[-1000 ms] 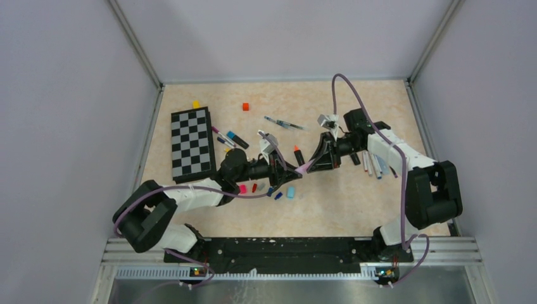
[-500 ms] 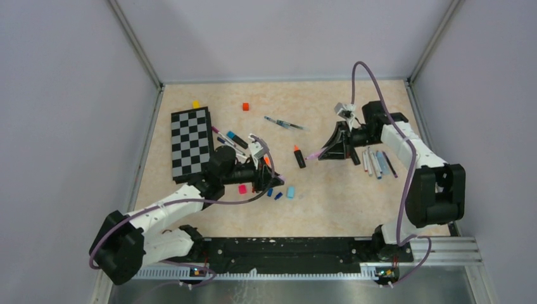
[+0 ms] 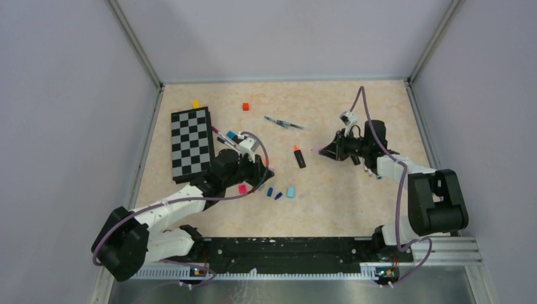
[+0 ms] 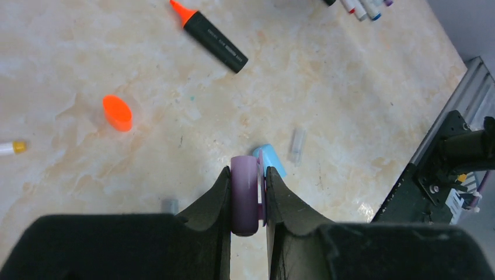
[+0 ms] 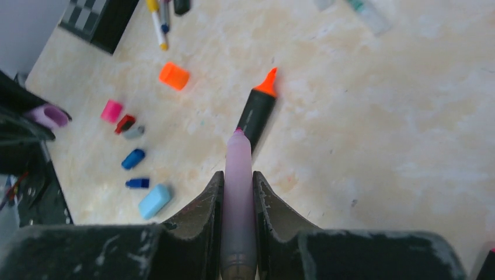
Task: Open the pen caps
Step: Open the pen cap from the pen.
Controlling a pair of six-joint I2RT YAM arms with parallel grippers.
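Two pieces, seemingly of one marker, are apart. The left jaws pinch the purple cap [image 4: 244,195] between their pads, low in the middle of the left wrist view. The right jaws are pressed onto the barrel of the pink pen [image 5: 238,192], whose bare tip points up the right wrist view toward the orange highlighter [image 5: 255,114]. In the top view the two arms sit well apart over the worktop [image 3: 342,209], the cap-holding arm left of centre and the pen-holding arm right of centre.

The pull looks done, so I judge the step in hand to be setting each piece down. The purple cap hangs well above the worktop, up and to the left of the light blue cap [image 4: 273,162] in the top view, and a loose row of caps [image 5: 133,158] lies at the left of the right wrist view. Lower the cap until it nearly touches the worktop before spreading the jaws, or it will likely roll, being round. Place it beside the light blue one, not on it, and clear of the small clear cap [image 4: 297,144] to the right. Open only a little, then lift straight up so that no pad drags the cap along.

The pen should go down flat near the other opened pens [image 4: 363,4], seen at the upper right of the left wrist view. Keep its wet tip off the highlighter and off the caps.
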